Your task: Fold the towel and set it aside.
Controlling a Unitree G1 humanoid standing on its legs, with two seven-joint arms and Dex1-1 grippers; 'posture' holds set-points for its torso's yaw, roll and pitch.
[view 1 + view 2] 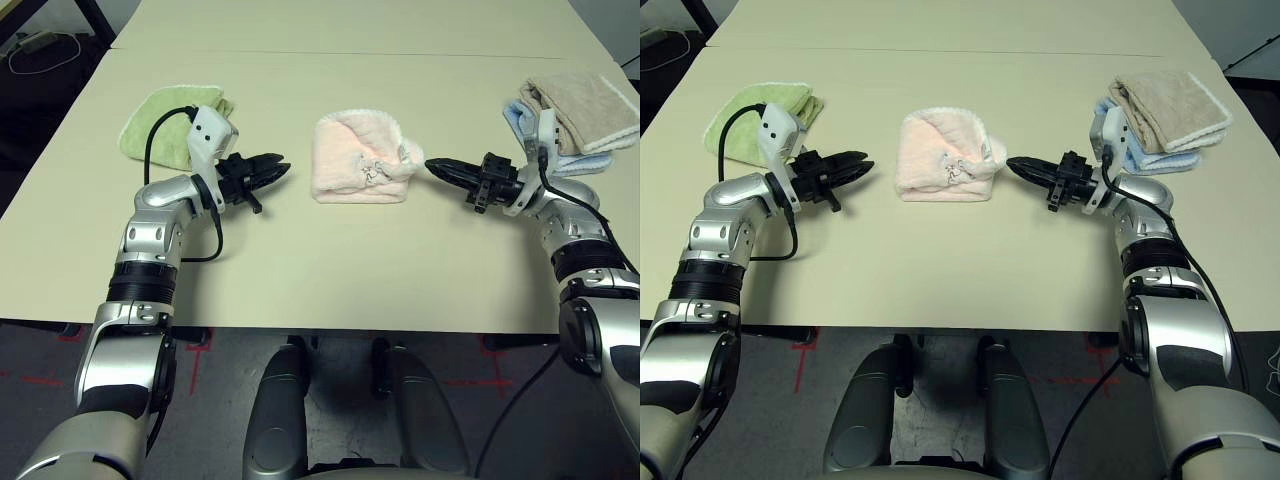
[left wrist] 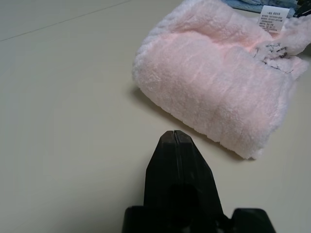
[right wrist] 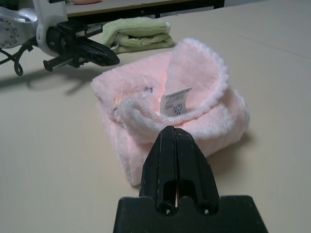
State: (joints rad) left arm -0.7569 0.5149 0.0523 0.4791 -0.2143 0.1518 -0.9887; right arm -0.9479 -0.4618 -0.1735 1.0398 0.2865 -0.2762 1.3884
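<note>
The towel (image 1: 360, 160) lies folded into a thick bundle about midway between the surface's left and right edges, well back from the near edge. It looks soft, light and floppy: a fluffy terry that will sag and may unroll if lifted by 1 layer. Its whitish edging (image 3: 141, 116) and tag (image 3: 176, 103) sit loose on the right-hand side, so a firmer hold would likely be across the full thickness of the folded pink body, not the trim.

The left gripper (image 1: 272, 172) hovers near the towel's left side, fingers pressed together and empty. The right gripper (image 1: 437, 166) sits just beside the towel's right side, fingers also closed on nothing.

Toward the left edge lies a green towel (image 1: 170, 125); toward the right edge, a beige and blue stack (image 1: 575, 120). Bare surface in front of and behind the towel leaves room to slide or carry it.
</note>
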